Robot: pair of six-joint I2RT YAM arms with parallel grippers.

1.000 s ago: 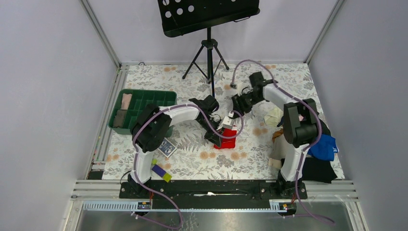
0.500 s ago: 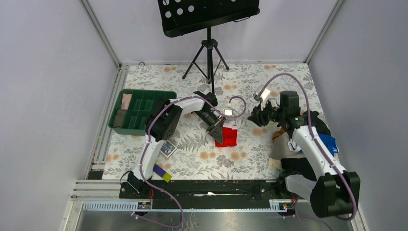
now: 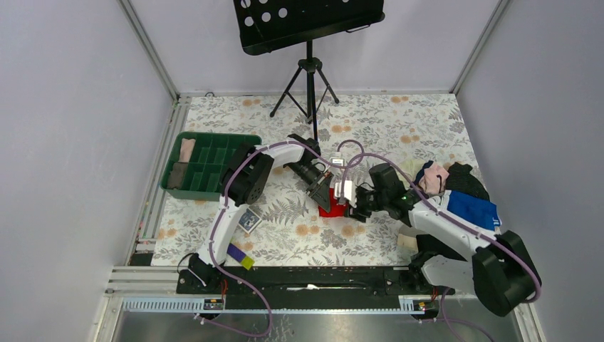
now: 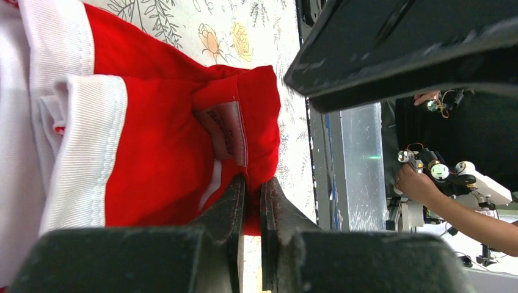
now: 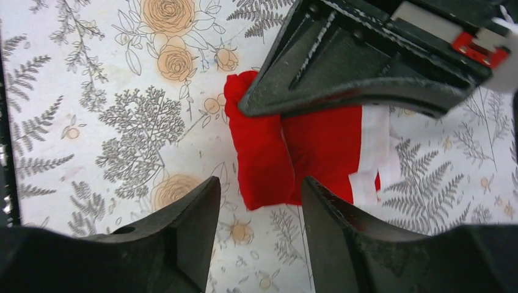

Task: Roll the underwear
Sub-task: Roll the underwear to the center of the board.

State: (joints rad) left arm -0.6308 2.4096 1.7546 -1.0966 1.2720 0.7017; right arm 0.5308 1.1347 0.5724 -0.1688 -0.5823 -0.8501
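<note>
The red underwear (image 3: 333,206) lies folded on the floral table near the middle, its white waistband (image 4: 79,140) toward the far side. My left gripper (image 3: 324,196) is shut on the folded red edge; in the left wrist view its jaws (image 4: 250,189) pinch the cloth beside a small label. My right gripper (image 3: 354,206) is open, just right of the underwear. In the right wrist view the underwear (image 5: 287,155) lies just ahead of the gap between the fingertips (image 5: 259,192), with the left gripper's body above it.
A green divided tray (image 3: 206,162) with folded clothes sits at the left. A pile of blue, black and pink clothes (image 3: 463,199) lies at the right. A music stand tripod (image 3: 308,85) stands at the back. Small cards and blocks (image 3: 242,235) lie near the left base.
My right arm moved toward the near side, bringing its open gripper next to the underwear. The left gripper stayed shut on the red cloth.
</note>
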